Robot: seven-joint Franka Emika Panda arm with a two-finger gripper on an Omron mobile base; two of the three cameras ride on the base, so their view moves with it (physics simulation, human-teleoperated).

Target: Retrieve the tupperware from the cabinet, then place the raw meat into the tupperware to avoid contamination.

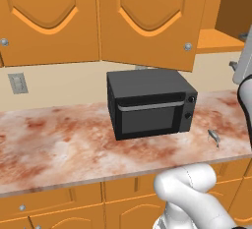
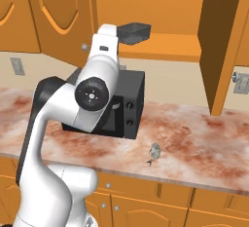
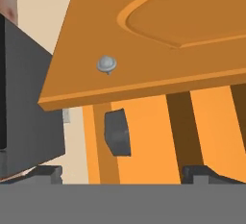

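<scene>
Tupperware [image 2: 134,32] sitting on the open cabinet's [image 2: 160,46] shelf, at the left end near the front edge, above the microwave and clear of the gripper; dark grey, shallow, rounded at the corners. Seen again in the hand view as a small dark shape [image 3: 117,132] against the orange cabinet interior.

Nearest, along the lower edge of the base views: orange drawer fronts [image 1: 54,201] under the counter lip. Above them, the mottled red-and-white counter [image 1: 59,144]. Lying on it towards the front edge, right of the microwave, the raw meat [image 2: 154,151], small and greyish, well apart from everything else; also seen at [image 1: 213,136].

Further back, mid-counter: black microwave [image 1: 150,102], door shut, two round knobs down its right side.

Raised above the microwave, the gripper [image 3: 122,172], jaws spread fully wide, gripping nothing, fingertips [image 3: 45,172] pointing towards the cabinet opening.

Just ahead of the fingers, the open cabinet door [image 3: 158,40], with an arched raised panel and a round silver knob [image 3: 106,64], swung out over the microwave.

Farthest back: cream wall with a grey socket plate [image 1: 17,83], and closed wall-cabinet doors [image 1: 47,19] to the left.
</scene>
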